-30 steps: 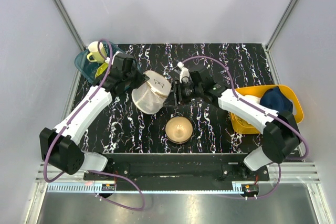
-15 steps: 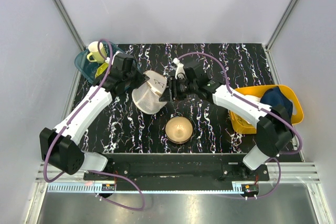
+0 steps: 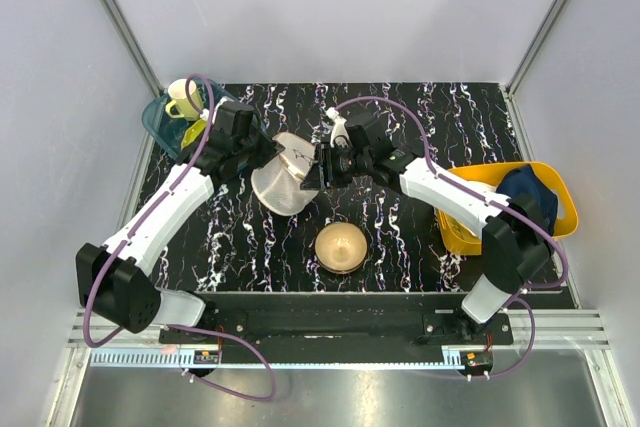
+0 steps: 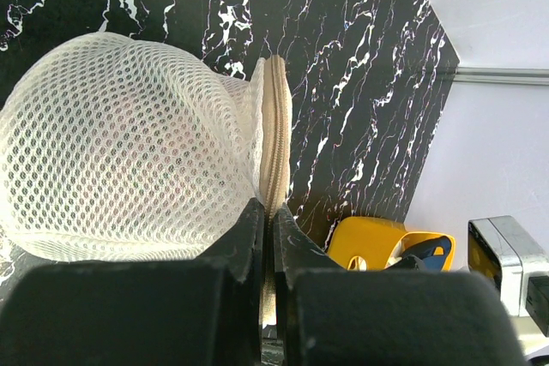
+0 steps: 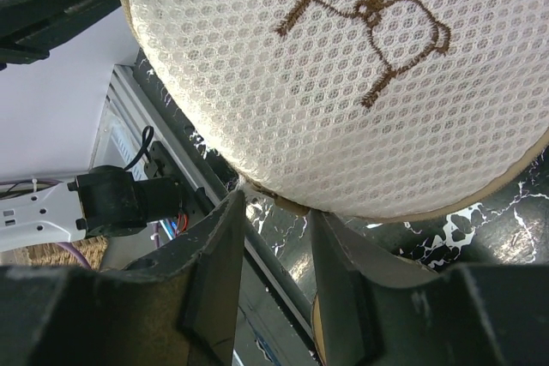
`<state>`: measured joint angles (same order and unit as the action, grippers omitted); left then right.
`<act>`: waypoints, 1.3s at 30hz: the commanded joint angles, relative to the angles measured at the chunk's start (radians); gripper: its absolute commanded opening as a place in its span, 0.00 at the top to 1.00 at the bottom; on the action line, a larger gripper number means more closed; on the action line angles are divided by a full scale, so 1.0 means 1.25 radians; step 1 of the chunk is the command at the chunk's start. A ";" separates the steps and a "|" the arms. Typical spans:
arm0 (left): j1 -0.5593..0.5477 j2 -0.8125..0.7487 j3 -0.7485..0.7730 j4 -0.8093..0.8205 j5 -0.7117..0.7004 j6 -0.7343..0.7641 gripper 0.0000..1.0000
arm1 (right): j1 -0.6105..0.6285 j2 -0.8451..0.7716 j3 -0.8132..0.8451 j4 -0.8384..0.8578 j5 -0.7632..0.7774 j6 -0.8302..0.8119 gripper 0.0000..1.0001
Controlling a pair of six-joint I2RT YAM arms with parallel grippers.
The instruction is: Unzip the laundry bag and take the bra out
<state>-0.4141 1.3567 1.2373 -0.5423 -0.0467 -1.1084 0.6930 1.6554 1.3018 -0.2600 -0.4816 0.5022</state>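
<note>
- Laundry bag [image 3: 285, 182] was a cream honeycomb-mesh drum, tan-zipped.
- Left claw [image 4: 268, 220], fully closed, pinched its zip rim.
- Right claw [image 5: 279, 212] stood half-spread at its lid edge, empty.

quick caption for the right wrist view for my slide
Right gripper, jaws apart, at the lid's zip rim on the laundry bag

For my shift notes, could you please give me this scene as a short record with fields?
bag: cream-white mesh drum-shaped laundry bag, tilted, zip looks closed
left gripper: shut on the bag's zip seam
right gripper: open, jaws at the rim of the lid
bra: not visible
nearby: round bronze bowl, nearer the arm bases
</note>
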 commanded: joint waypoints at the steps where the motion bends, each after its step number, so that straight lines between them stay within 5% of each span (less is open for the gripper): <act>1: 0.000 -0.031 -0.001 0.056 0.012 -0.008 1.00 | 0.009 -0.019 0.031 0.029 0.009 -0.003 0.56; 12: 0.000 -0.032 -0.009 0.066 0.012 -0.012 1.00 | 0.010 -0.035 0.007 0.046 0.027 0.007 0.67; 20: 0.000 -0.032 -0.011 0.069 0.015 -0.009 1.00 | 0.009 -0.042 0.002 0.051 0.037 0.011 1.00; 31: 0.000 -0.015 0.015 0.069 0.014 0.015 1.00 | 0.008 -0.075 -0.069 0.034 0.063 -0.003 1.00; 39: 0.002 0.106 0.123 0.034 0.072 0.122 1.00 | 0.006 -0.101 -0.152 -0.003 0.116 -0.029 1.00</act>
<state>-0.4152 1.4364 1.3048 -0.5438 -0.0029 -1.0271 0.6949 1.5677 1.1511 -0.2321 -0.4026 0.5026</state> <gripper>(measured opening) 0.025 0.018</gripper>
